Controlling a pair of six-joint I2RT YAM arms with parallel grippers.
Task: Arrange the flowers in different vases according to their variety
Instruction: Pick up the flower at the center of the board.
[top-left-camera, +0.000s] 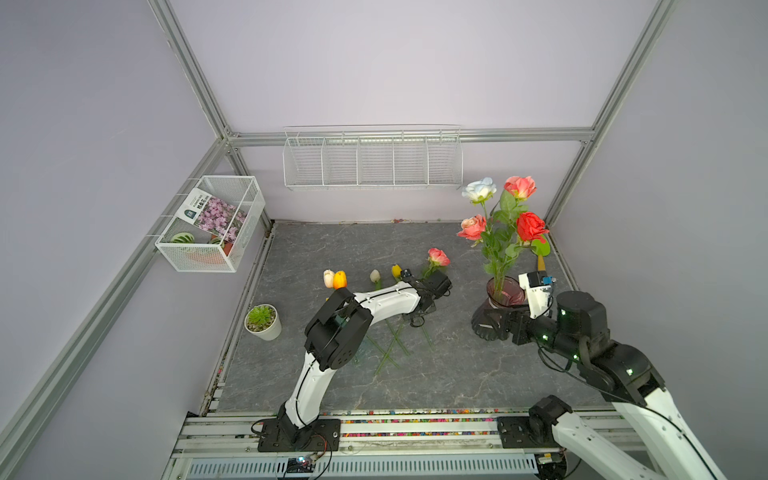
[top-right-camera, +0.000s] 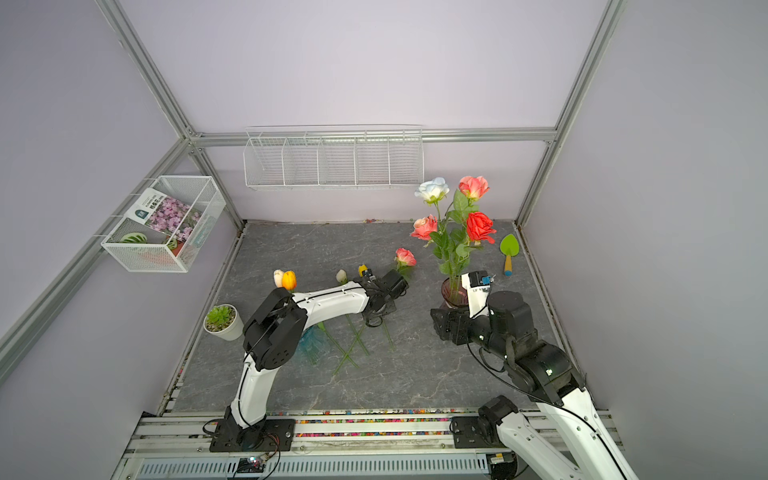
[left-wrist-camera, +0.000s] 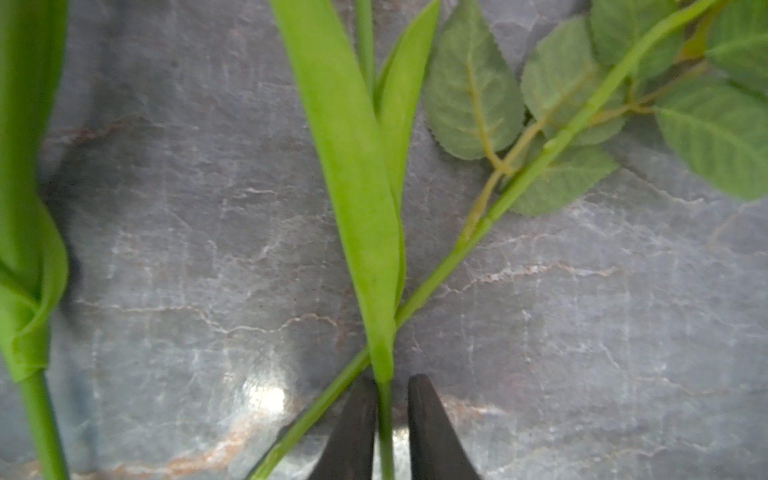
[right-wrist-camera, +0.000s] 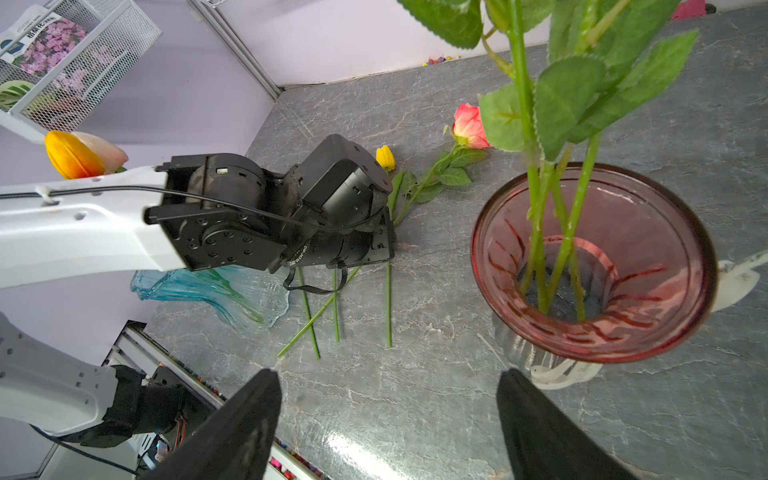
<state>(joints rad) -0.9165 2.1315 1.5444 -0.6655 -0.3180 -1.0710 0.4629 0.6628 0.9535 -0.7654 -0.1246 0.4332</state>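
Left end effector (left-wrist-camera: 393, 379) straddles tulip stem (left-wrist-camera: 385, 436); rose stem (left-wrist-camera: 449, 257) crosses beneath.

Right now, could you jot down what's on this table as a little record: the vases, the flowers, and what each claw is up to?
maroon vase: four roses standing in it
teal vase: orange tulip and pale tulip standing in it
loose on table: pink rose, yellow tulip, cream tulip
left claw: low, straddling a tulip stem, jaws narrow; grip uncertain
right claw: open, empty, beside maroon vase
also: potted succulent
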